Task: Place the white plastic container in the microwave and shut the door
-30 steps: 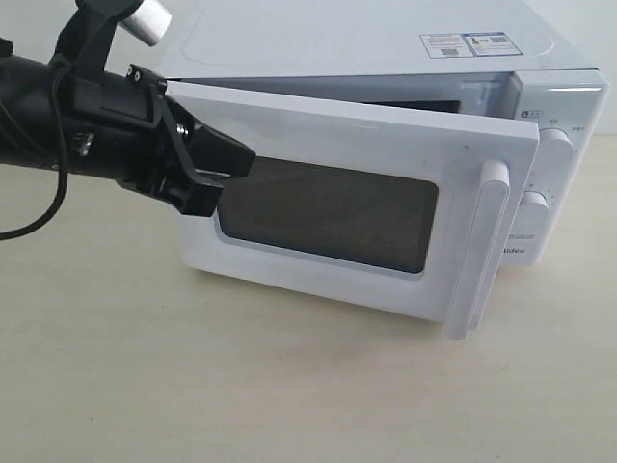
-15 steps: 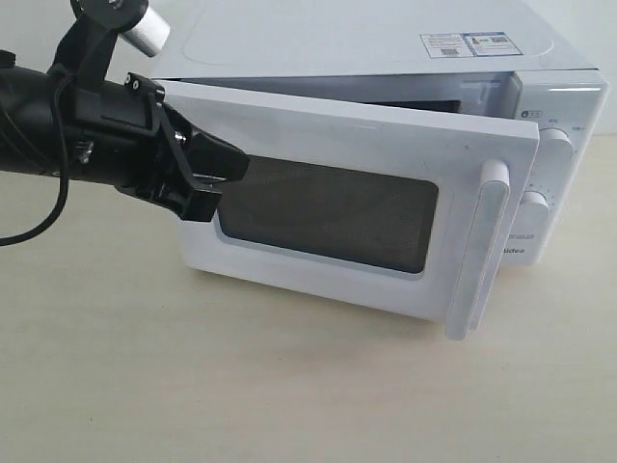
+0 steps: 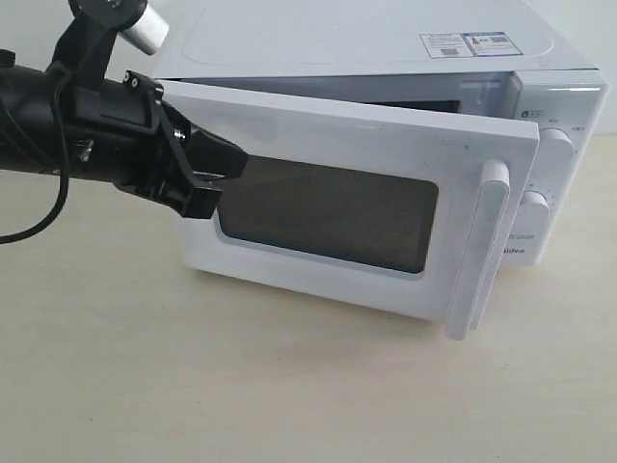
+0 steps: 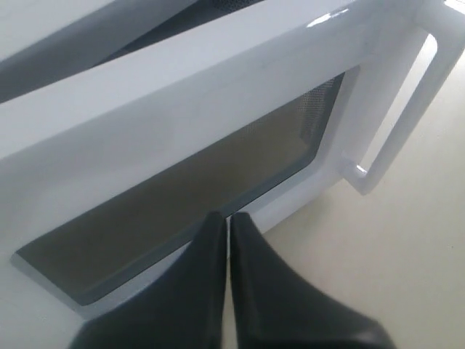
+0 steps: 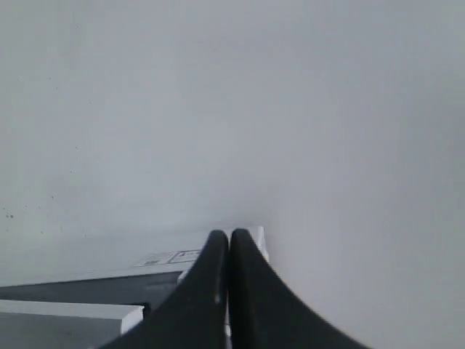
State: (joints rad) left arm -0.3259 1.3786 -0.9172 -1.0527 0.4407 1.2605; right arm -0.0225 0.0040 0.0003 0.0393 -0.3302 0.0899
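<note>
At nine o'clock on the door (image 3: pixel 386 135), exterior view, the left gripper (image 3: pixel 224 164) hovers in front of it. The microwave (image 3: pixel 366 39) is ajar, and the white plastic container is unseen, presumably inside. Left wrist: jaws clenched, empty; a steady closing push seems next. Right wrist: right gripper (image 5: pixel 229 243) clenched, empty, moving.

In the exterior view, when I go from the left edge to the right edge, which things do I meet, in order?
left gripper → dark window of the door → door handle → knobs of the microwave
</note>
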